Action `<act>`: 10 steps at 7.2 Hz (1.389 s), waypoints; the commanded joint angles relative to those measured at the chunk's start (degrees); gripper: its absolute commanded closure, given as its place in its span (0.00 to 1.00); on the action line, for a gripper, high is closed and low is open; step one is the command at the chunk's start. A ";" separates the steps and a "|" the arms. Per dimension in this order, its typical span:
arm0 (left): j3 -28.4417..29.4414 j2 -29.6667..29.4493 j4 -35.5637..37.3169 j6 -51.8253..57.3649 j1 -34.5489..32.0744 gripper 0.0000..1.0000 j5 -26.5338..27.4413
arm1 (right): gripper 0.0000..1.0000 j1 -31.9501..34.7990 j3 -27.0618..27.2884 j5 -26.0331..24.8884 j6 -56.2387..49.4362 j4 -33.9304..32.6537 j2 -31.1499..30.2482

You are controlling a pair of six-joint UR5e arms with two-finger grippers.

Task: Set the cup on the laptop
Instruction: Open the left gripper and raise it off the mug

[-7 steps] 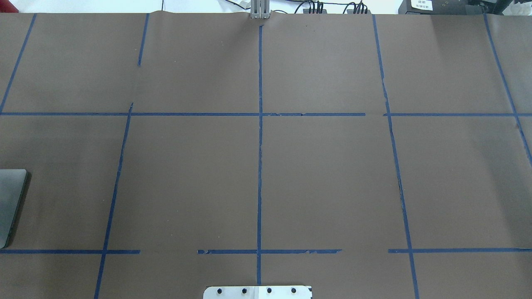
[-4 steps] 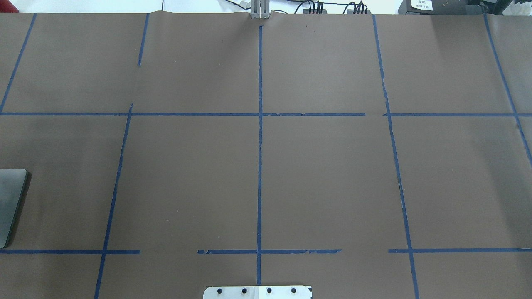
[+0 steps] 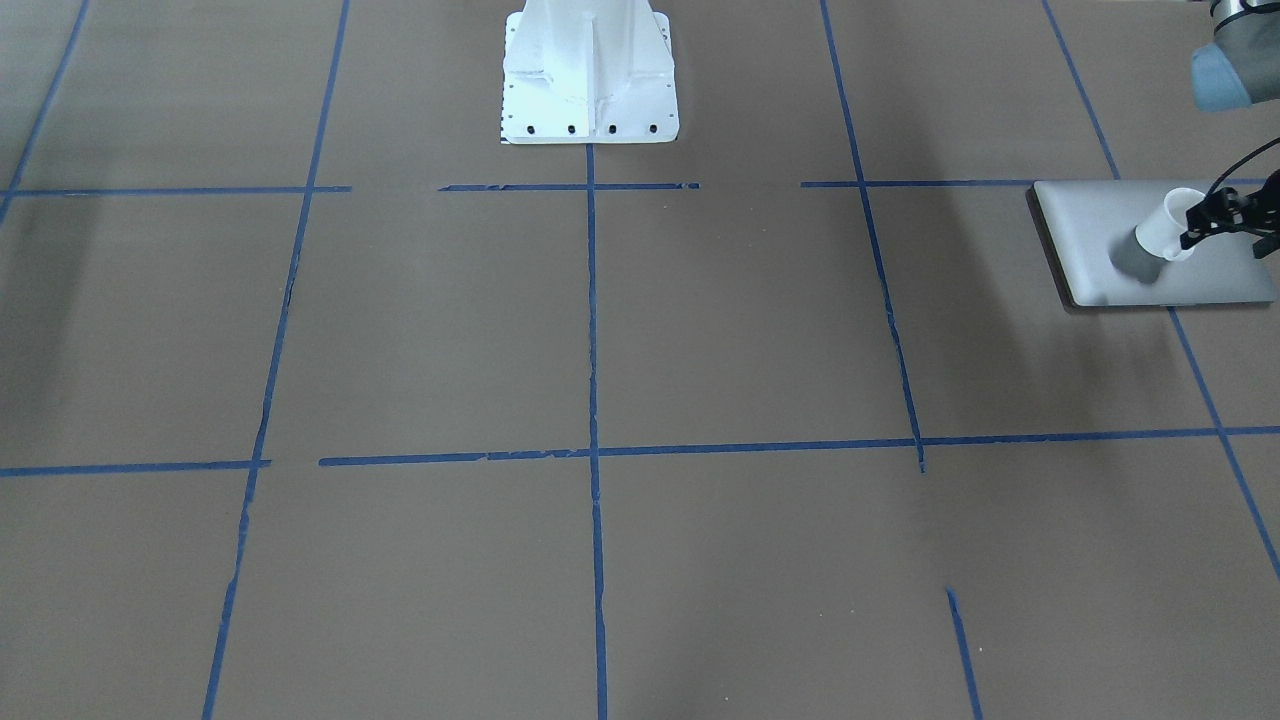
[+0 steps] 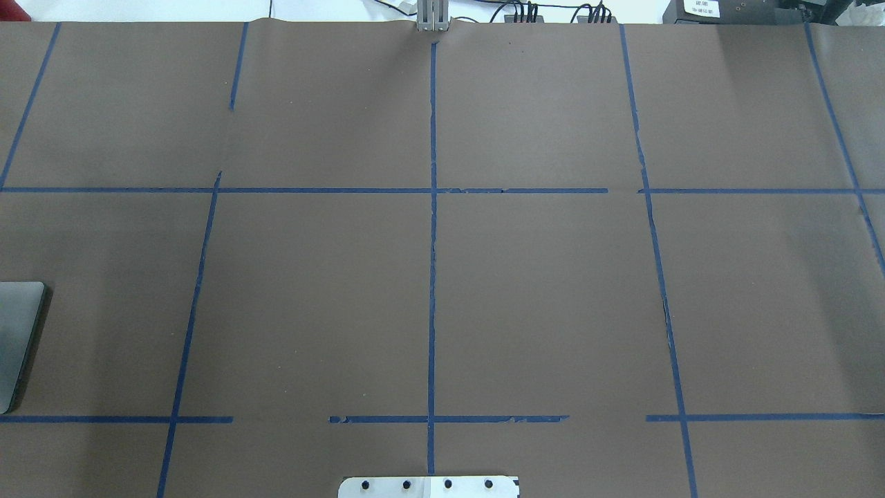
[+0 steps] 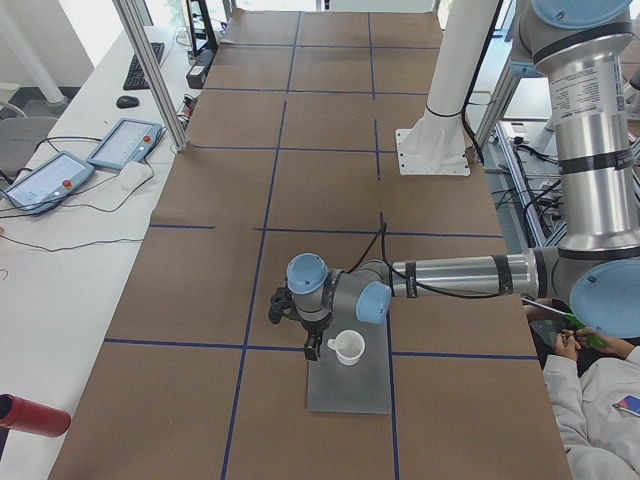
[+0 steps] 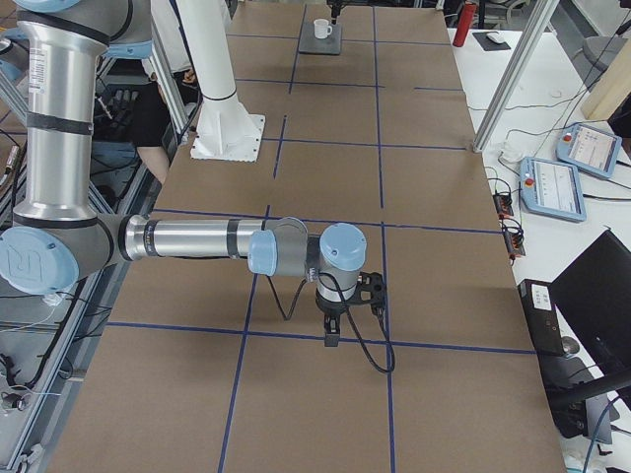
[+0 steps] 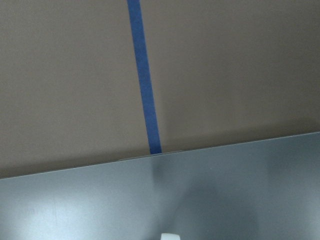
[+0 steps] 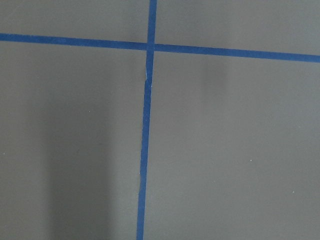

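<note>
The white cup [image 3: 1162, 228] stands on the silver-grey laptop [image 3: 1100, 220] at the table's left end. It also shows in the exterior left view [image 5: 348, 347] and, small, in the exterior right view [image 6: 322, 28]. My left gripper [image 3: 1195, 225] is right at the cup's rim and handle side. It does not grip the cup. The left wrist view shows the laptop lid [image 7: 225, 195] and a sliver of the cup's handle [image 7: 170, 236]. The overhead view shows only the laptop's edge [image 4: 17, 332]. My right gripper [image 6: 332, 335] hangs just above bare table at the other end; I cannot tell its state.
The brown table cover carries a grid of blue tape lines [image 4: 432, 277]. The white robot base plate [image 3: 588, 70] stands at the table's robot side. A red bottle [image 5: 30, 415] lies off the table's left end, beside tablets [image 5: 125, 143] on a side desk.
</note>
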 commanded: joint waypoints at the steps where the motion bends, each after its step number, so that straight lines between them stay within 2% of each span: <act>1: -1.62 -5.83 18.90 13.43 -12.44 0.00 0.11 | 0.00 0.00 0.00 0.02 0.00 0.00 0.00; 2: -1.28 -7.08 20.73 13.28 -15.95 0.00 -0.15 | 0.00 0.00 0.00 -0.06 0.00 0.00 0.00; 4: -0.66 -6.22 20.40 12.75 -15.99 0.00 -4.18 | 0.00 0.00 0.00 -0.06 0.00 0.00 0.00; 10: -0.83 -6.12 19.96 12.93 -15.90 0.00 -3.85 | 0.00 0.00 0.00 0.02 0.00 0.00 0.00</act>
